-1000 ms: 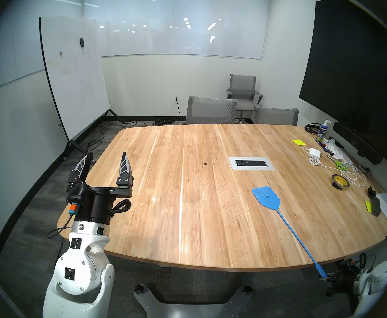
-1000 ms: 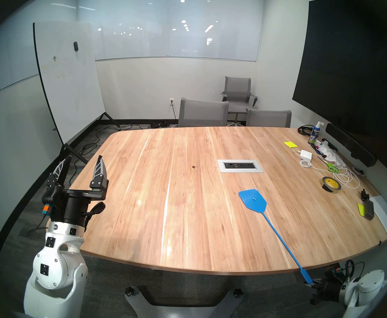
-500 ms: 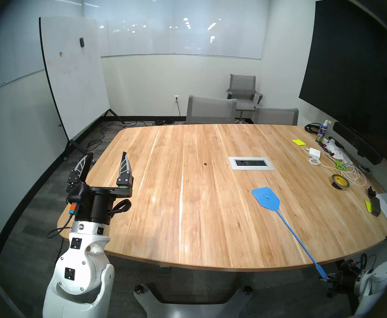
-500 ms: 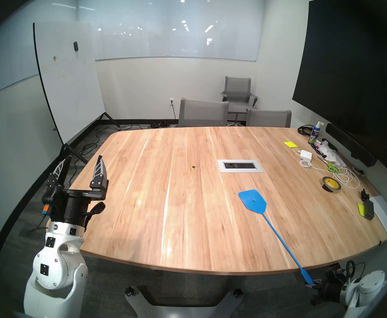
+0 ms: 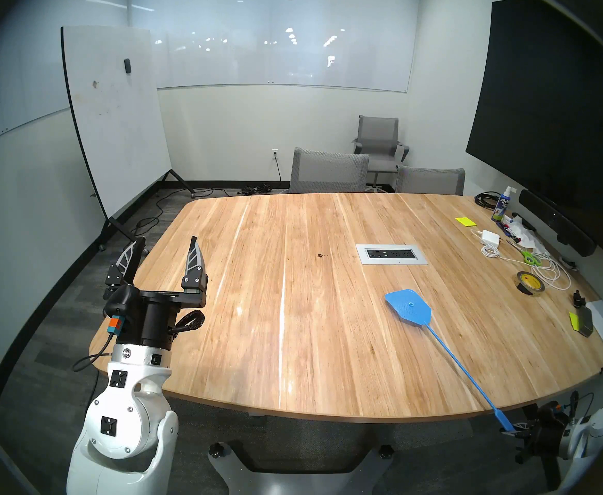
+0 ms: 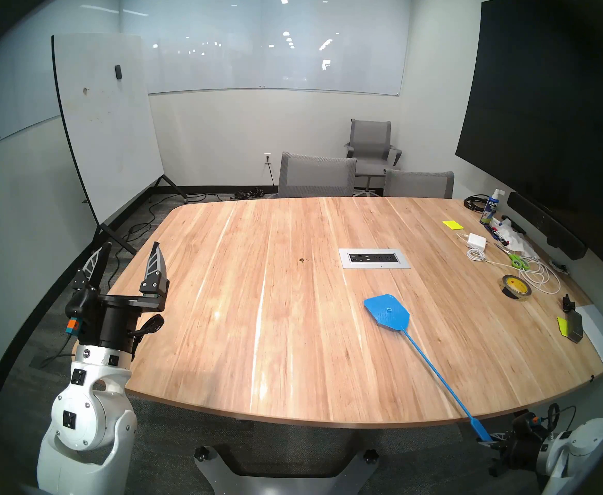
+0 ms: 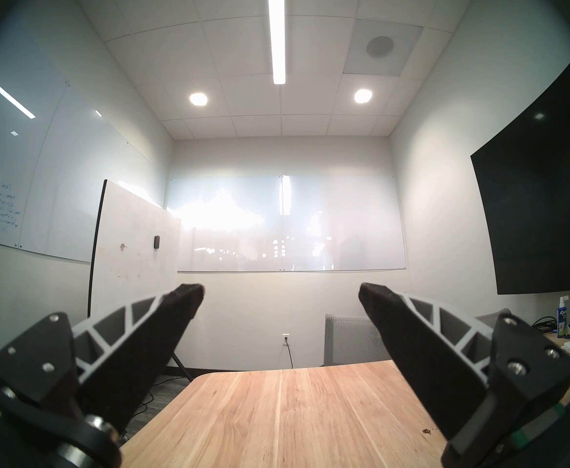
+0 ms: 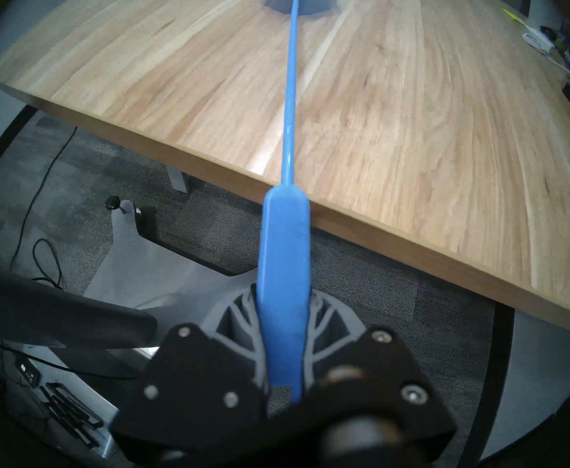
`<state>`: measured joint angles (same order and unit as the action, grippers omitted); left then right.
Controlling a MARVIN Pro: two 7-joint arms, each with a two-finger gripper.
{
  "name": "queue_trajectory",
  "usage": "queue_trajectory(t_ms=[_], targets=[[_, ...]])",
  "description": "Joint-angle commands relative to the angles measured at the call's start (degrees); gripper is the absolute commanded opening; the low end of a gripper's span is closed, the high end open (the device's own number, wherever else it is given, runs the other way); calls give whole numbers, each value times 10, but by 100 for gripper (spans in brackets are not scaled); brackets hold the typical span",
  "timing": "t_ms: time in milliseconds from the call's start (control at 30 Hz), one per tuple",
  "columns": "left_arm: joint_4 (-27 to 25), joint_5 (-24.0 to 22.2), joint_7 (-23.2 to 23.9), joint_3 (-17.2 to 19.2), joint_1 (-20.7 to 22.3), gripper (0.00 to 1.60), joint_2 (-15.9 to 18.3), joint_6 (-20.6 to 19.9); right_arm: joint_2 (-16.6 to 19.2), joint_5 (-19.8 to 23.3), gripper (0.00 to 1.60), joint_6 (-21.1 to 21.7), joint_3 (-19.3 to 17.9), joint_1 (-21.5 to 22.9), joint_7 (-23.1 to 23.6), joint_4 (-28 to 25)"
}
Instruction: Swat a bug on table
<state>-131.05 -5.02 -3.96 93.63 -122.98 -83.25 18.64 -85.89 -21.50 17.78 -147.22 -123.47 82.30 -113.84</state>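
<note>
The bug [image 5: 319, 256] is a tiny dark speck on the light-wood table [image 5: 257, 340], left of the outlet panel; it also shows as the bug [image 6: 303, 259] and the bug [image 7: 426, 431]. My right gripper [image 5: 511, 430] hangs just off the table's near right edge, shut on the handle of a blue fly swatter [image 8: 285, 254]. The swatter head [image 5: 408, 308] hovers low over the table, to the right of the bug and nearer to me. My left gripper [image 5: 167, 240] stands open and empty over the table's left edge, fingers pointing up.
A silver outlet panel [image 5: 391, 254] is set into the table's middle. Along the right side lie a tape roll [image 5: 530, 284], green scissors [image 5: 530, 258], a white charger with cable [image 5: 491, 237] and a spray bottle [image 5: 502, 207]. Grey chairs [image 5: 328, 171] stand at the far edge.
The swatter head has swung a little to the left, toward the bug, while the right gripper has shifted slightly right. The left arm has not moved.
</note>
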Motion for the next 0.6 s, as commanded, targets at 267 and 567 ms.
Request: queue_trajectory(t_ms=[267, 567], targets=[[-12, 0, 1, -1, -1, 160, 0, 1, 3, 24, 0, 14, -15, 9, 24, -40], [-12, 0, 1, -1, -1, 160, 0, 1, 21, 18, 0, 20, -5, 26, 27, -54]])
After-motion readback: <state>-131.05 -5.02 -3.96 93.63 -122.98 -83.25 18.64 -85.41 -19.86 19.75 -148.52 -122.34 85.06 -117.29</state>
